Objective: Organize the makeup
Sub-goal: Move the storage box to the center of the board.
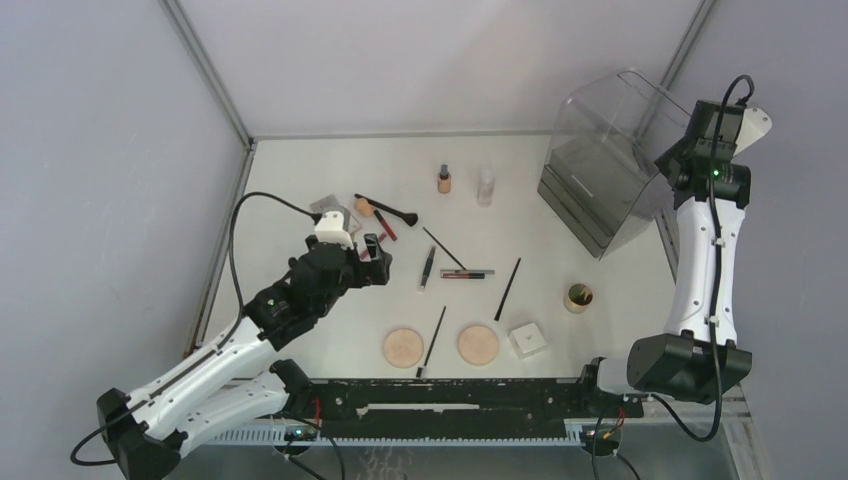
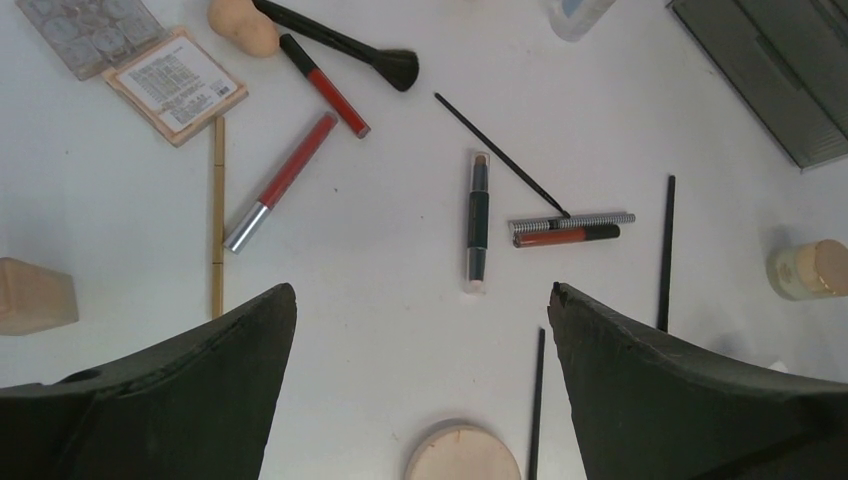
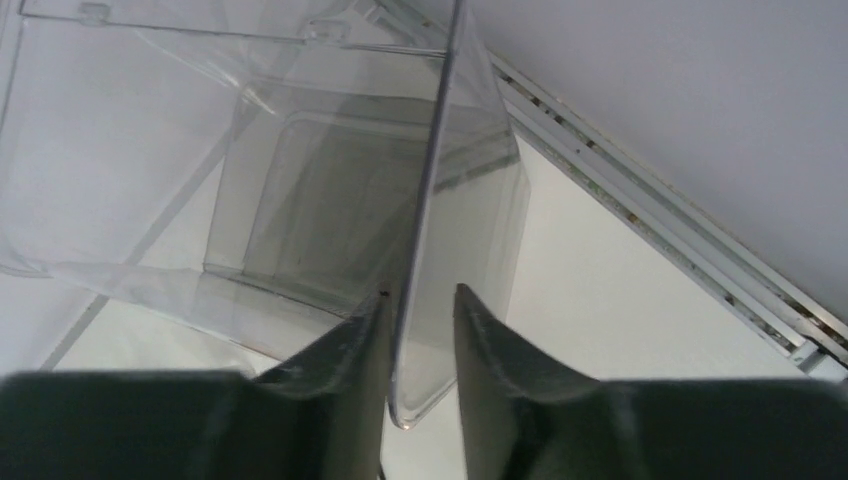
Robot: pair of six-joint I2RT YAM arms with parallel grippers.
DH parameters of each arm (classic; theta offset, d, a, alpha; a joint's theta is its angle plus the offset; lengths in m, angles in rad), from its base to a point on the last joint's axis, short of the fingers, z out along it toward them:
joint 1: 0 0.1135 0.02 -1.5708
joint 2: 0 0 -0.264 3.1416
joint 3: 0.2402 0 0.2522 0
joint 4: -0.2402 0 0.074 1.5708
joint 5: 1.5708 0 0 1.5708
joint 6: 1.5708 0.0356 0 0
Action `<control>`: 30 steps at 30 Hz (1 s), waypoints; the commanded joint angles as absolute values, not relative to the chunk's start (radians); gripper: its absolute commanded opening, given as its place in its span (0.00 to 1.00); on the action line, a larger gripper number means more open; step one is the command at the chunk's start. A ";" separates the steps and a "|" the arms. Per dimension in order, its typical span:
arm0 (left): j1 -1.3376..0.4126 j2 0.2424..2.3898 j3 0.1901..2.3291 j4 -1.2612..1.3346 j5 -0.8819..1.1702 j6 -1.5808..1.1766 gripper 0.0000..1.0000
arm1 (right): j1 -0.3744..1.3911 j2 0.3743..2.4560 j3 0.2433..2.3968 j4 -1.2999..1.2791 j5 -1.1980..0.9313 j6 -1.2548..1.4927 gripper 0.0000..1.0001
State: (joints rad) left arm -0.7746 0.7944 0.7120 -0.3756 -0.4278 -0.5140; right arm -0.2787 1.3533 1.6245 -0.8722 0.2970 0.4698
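Observation:
The makeup lies scattered on the white table (image 1: 300,180). A beige sponge (image 1: 364,207), a black brush (image 1: 390,209), red lip sticks (image 2: 285,180) and a square compact (image 2: 175,85) lie at the left. A dark stick (image 2: 479,220) and a red gloss (image 2: 565,236) lie mid-table. Two round tan puffs (image 1: 403,347) and a white box (image 1: 527,339) lie near the front. My left gripper (image 1: 372,250) hovers above the table, open and empty (image 2: 420,290). My right gripper (image 1: 668,165) is closing on a wall of the clear bin (image 3: 300,180), with a finger either side (image 3: 420,295).
A tan dark-capped bottle (image 1: 444,180) and a clear bottle (image 1: 486,185) stand at the back. A small jar (image 1: 578,296) sits at the right. Thin black brushes (image 1: 508,288) lie between them. The clear bin (image 1: 600,170) stands tilted at the back right.

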 commanded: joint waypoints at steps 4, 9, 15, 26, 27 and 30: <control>-0.772 0.836 0.697 -0.338 -0.375 -0.477 1.00 | -0.290 1.351 1.646 -0.876 0.218 0.466 0.10; -0.772 0.854 0.704 -0.337 -0.378 -0.453 1.00 | -0.291 1.315 1.618 -0.838 0.112 0.458 0.00; -0.772 1.003 0.797 -0.271 -0.258 -0.476 1.00 | -0.285 1.291 1.619 -0.861 -0.040 0.473 0.00; -0.772 1.363 1.147 -0.223 -0.055 -0.487 1.00 | -0.206 1.266 1.647 -0.958 -0.108 0.468 0.00; -0.772 1.393 1.174 -0.216 -0.031 -0.495 1.00 | -0.206 1.262 1.650 -0.965 -0.118 0.460 0.00; -0.772 1.462 1.241 -0.212 0.034 -0.508 0.99 | -0.227 1.249 1.660 -1.001 -0.152 0.414 0.00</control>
State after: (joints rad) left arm -0.7738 1.4029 1.1267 -0.2584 -0.0864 -0.4885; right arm -0.2329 1.2949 1.6150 -0.9581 -0.0135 0.4759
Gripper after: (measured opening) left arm 0.992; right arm 0.009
